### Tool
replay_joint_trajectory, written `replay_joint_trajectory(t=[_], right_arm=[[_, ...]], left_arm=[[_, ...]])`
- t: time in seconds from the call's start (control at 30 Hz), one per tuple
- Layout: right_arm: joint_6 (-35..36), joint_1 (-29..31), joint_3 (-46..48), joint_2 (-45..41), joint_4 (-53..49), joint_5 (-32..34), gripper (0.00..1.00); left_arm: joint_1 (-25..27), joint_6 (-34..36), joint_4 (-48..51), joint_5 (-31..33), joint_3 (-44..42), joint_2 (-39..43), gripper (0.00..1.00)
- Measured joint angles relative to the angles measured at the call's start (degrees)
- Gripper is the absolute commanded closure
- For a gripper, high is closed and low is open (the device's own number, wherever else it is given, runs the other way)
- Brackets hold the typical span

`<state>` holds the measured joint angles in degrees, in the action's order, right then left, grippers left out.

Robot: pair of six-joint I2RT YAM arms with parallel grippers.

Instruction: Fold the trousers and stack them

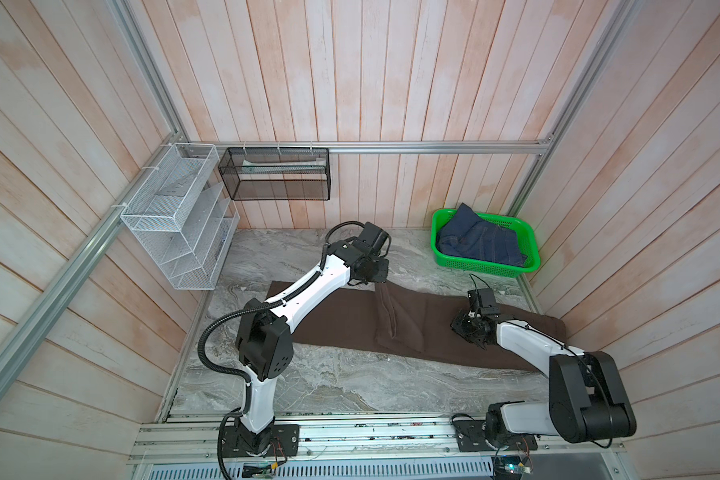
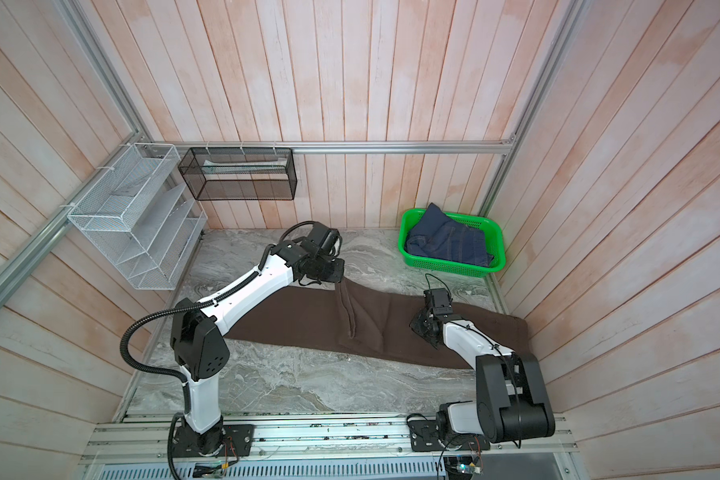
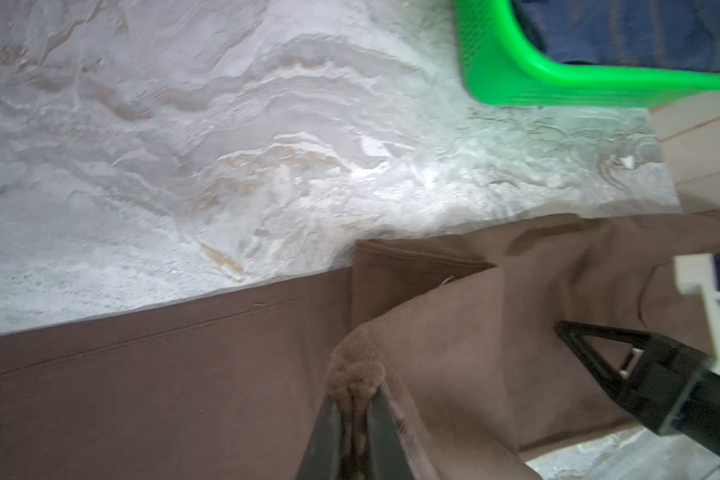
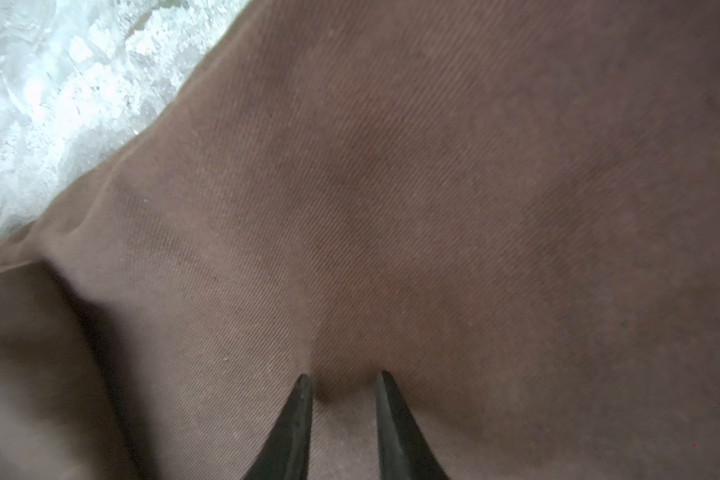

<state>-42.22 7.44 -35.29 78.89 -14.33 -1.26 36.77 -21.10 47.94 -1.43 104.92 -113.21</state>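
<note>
Marble tabletop (image 1: 329, 386) takes up the whole floor of the cell. Across it lie the trousers (image 1: 341, 328), dark brown and mostly flat, running from the left side almost to the right-hand edge. My left arm reaches out over their left half. My right arm comes in low over their right end. The green basket (image 1: 483, 266) sits in the far right corner with the blue jeans (image 1: 479, 241) inside, apart from the brown cloth, with bare marble between them. At the middle of the trousers a flap (image 1: 385, 311) rises off the table. It stands up because my left pincer (image 3: 355, 399) is pressed together on a bunched knot of its edge and holds it raised above the far hem line. My right pincer (image 4: 345, 376) is planted on the flat cloth just to the right of that flap, tips slightly apart. The fabric dents between them, but I see no fold gathered there. I judge it is there as an anchor, so the rest does not drag when the flap is carried over. For room, a broad strip of bare marble lies on the near side and one about as wide on the far side. The right end has almost none, so I would fold leftward or toward me.
</note>
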Motion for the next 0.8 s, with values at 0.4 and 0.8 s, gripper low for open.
replay_joint_trajectory(t=[0.4,0.8], right_arm=[[0.0,0.0,0.0,0.5,0.5,-0.2,0.72],[0.0,0.0,0.0,0.5,0.7,-0.4,0.72]], left_arm=[[-3.6,-1.4,-2.5,-1.4,-9.4,-3.4,0.35],[-6.0,-8.4,-10.9,-5.8,-30.4,8.5,0.54]])
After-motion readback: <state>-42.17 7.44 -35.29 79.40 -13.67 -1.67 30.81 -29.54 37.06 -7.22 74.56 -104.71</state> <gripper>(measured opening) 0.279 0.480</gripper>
